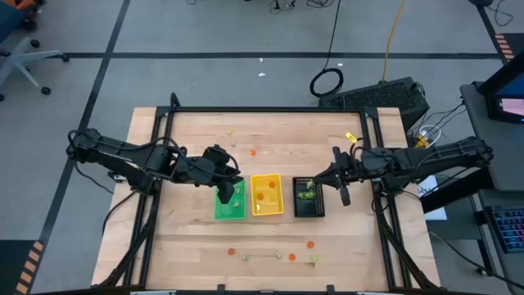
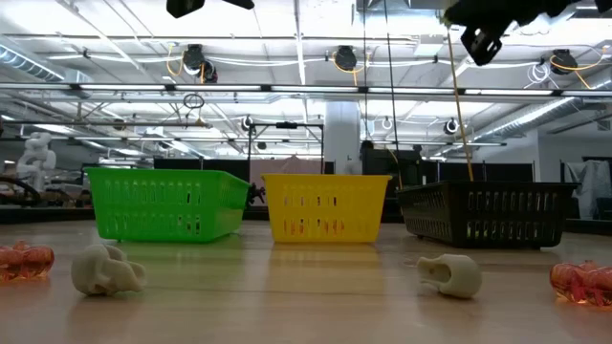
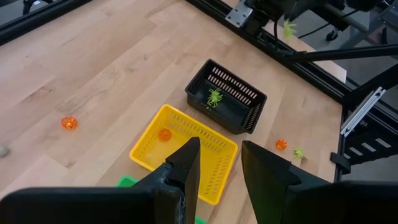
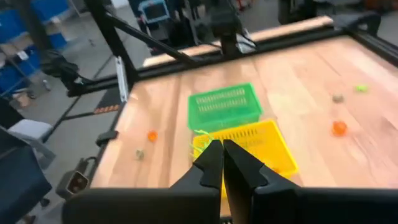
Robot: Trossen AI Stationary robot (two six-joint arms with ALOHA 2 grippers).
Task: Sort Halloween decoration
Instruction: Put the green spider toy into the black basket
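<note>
- Wooden table (image 1: 188, 246) is seen set with three trays in a row: green tray (image 1: 230, 205), yellow tray (image 1: 267, 195), black tray (image 1: 309, 197).
- Left gripper (image 1: 225, 193) is held over the green tray, fingers parted, nothing seen grasped.
- Right gripper (image 1: 343, 195) is held just beside the black tray, fingers clenched on a yellow-green spider-like trinket.
- Halloween decoration (image 1: 312, 243) is scattered on the table and in the trays.

Green tray (image 1: 230, 202), yellow tray (image 1: 267, 195), black tray (image 1: 309, 197) — each with slotted lattice walls. Orange trinkets (image 1: 271, 186) inside the yellow tray; a yellow-green spider-like trinket (image 3: 214, 97) inside the black tray. Scattered on pale wood-grain tabletop (image 1: 196, 246) — translucent orange pieces (image 2: 581, 281), pale whitish-grey pieces (image 2: 107, 269), small yellow-green bits (image 1: 230, 133). Dark arms; black table frame (image 1: 270, 109).
</note>
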